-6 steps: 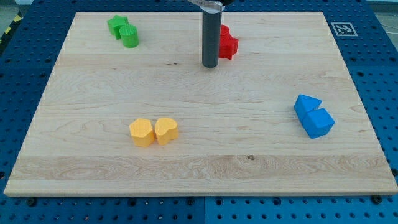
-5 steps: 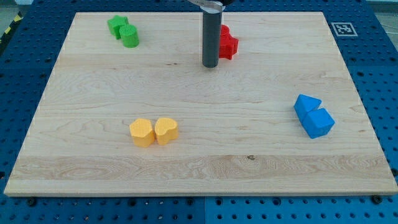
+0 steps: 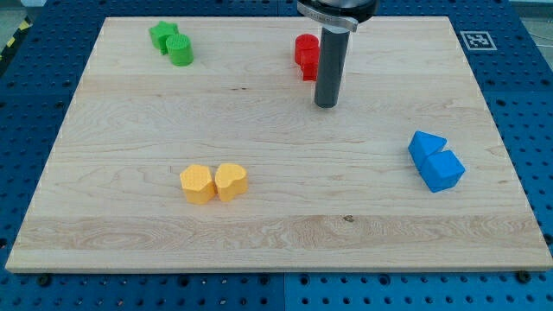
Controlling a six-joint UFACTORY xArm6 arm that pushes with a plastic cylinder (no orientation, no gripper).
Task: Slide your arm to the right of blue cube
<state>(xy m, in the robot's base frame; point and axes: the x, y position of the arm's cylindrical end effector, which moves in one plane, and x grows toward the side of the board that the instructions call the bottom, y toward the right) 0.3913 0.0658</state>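
Note:
Two blue blocks touch at the view's right: a blue cube (image 3: 444,170) and, just above and left of it, a blue wedge-like block (image 3: 425,145). My tip (image 3: 326,104) rests on the wooden board (image 3: 276,233) in the upper middle, well to the left of and above the blue cube. Two red blocks (image 3: 306,55) sit just left of the rod, partly hidden by it.
Two green blocks (image 3: 172,43) lie at the top left. Two yellow blocks (image 3: 214,182) sit side by side at lower left of centre. A black-and-white marker (image 3: 478,41) is at the board's top right corner.
My tip has moved right and slightly down, from the left side of the red blocks to their right side. No block has visibly moved.

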